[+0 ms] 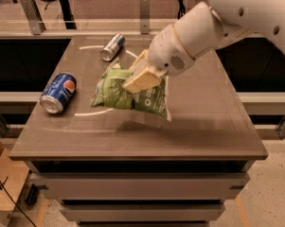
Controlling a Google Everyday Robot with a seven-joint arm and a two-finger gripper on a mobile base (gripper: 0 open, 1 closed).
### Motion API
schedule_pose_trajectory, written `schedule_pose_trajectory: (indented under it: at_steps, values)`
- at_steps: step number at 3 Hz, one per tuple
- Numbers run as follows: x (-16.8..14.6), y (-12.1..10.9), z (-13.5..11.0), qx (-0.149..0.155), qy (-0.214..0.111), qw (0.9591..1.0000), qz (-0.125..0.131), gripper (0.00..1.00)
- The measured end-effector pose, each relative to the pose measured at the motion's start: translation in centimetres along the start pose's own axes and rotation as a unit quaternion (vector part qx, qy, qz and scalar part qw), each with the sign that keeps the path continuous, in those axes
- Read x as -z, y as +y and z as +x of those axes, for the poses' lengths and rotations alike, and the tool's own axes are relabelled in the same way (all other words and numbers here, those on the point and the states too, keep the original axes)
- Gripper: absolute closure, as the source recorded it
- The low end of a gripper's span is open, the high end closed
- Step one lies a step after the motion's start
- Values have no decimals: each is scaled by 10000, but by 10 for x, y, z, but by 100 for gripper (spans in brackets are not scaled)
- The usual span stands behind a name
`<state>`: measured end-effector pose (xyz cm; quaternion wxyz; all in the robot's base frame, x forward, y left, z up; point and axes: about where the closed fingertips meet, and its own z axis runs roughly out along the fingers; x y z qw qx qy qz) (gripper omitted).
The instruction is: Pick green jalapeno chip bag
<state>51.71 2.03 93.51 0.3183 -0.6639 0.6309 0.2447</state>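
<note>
- The gripper (141, 77) is over the middle of the table (213, 126), at the end of the white arm (213, 22) that reaches in from the far right.
- Its 2 tan fingers are clamped on the green jalapeno chip bag (151, 100), pinching the upper middle of the pack.
- The bag hangs just under the gripper, tilted, its right corner drooping toward the near side. A shadow lies on the table beneath it, so it looks clear of the surface.
- Handling call: this looks a light, soft, crinkly pack, mostly air. It sags and folds around the pinch rather than holding flat.
- The film looks slick, so a shallow bite on 1 fold could slip. A deep hold across the body or along a sealed edge looks safer, and a hard squeeze risks crushing the chips.
- The blue Pepsi can (58, 92) lies on its side at the left, well apart from the bag.
- The slim silver can (112, 47) lies at the far side, near the bag's top left but not touching.
</note>
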Motion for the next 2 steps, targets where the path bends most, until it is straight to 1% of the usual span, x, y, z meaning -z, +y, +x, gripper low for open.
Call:
schedule_pose_trajectory:
  at_steps: [1, 2]
  values:
    - [48, -25, -33, 397, -154, 9987, 276, 100]
    - [76, -35, -58, 604, -309, 9960, 589, 100]
